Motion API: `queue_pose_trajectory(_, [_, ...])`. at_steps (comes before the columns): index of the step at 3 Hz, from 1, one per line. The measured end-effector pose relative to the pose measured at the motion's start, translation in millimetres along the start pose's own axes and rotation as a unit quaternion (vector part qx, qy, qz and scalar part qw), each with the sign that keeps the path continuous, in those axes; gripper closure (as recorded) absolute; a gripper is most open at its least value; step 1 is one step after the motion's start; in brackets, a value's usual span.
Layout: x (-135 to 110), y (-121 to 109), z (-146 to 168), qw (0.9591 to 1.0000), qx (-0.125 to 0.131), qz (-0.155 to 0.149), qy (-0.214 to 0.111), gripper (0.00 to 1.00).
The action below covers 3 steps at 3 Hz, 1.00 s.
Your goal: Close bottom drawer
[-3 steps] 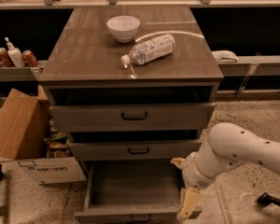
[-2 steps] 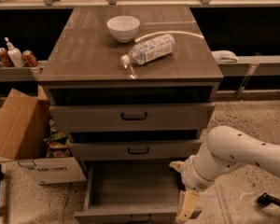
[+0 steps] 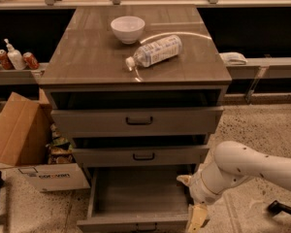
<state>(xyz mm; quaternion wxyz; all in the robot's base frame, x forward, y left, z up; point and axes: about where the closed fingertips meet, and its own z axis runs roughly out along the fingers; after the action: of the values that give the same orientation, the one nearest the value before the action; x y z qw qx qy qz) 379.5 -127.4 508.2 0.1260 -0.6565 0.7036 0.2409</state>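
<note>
Bottom drawer [image 3: 136, 195] stood pulled out, shallow grey box, hand [image 3: 197, 217] sat by its front-right corner, grip indeterminate.

- One arm [image 3: 254, 165] in view, white smooth shell (a few small dark dots on it), entering from the right edge, low in the picture.
- Arm runs leftward and slightly upward as one thick rounded segment, widest near its left end.
- Wrist [image 3: 207, 184] sits at that left end, a white ribbed collar angled down and to the left.
- Gripper [image 3: 197, 217] hangs just below the wrist at the very bottom edge, right of centre; it is cream-coloured, points downward, and its lower end is cut off by the frame.
- A small cream tip also pokes out on the left side of the wrist, higher than the gripper's lower part.
</note>
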Motion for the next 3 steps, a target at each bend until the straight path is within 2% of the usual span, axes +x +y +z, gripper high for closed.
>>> queue_pose_trajectory(1, [32,-2,45,0.9995,-0.03,-0.011,-0.005,0.0])
queue_pose_trajectory(3, [85,-9,130,0.9956,-0.091,-0.008,-0.025,0.0])
